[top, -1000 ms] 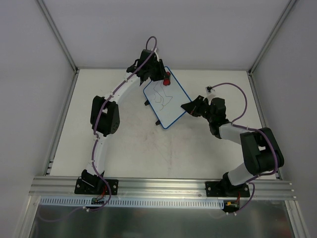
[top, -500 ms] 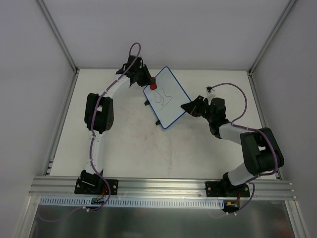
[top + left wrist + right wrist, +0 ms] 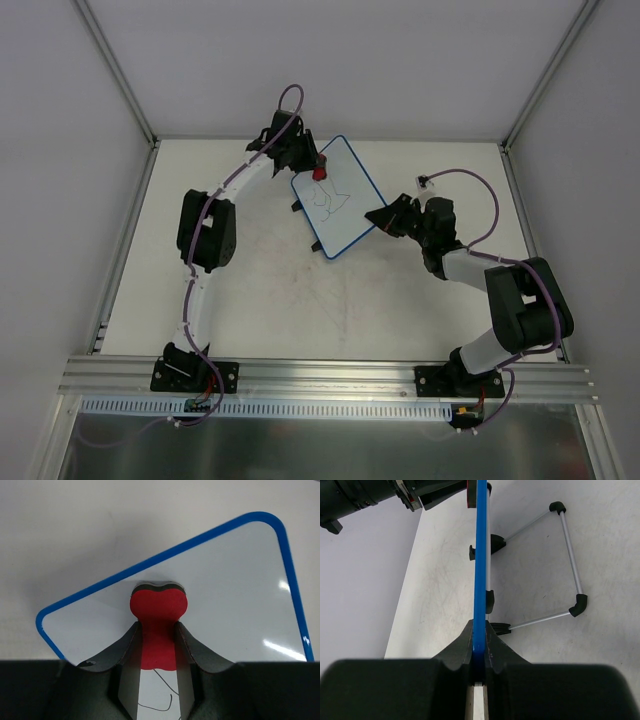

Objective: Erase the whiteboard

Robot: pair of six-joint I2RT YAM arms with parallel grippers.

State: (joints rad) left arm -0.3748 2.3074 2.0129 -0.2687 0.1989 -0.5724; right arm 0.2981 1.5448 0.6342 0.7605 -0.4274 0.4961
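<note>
At the counter's [image 3: 260,290] 12 o'clock, reaching with left hand [image 3: 157,647] clamped on red eraser [image 3: 158,605] against whiteboard [image 3: 235,595]; pinching its 3 o'clock rim in right hand [image 3: 478,632].

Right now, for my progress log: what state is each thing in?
whiteboard, scribbled on, gripped by its rim.
eraser, clamped, resting against the whiteboard.
left gripper, shut on the eraser.
right gripper, shut on the whiteboard.
stand, folded out behind the whiteboard.
</note>
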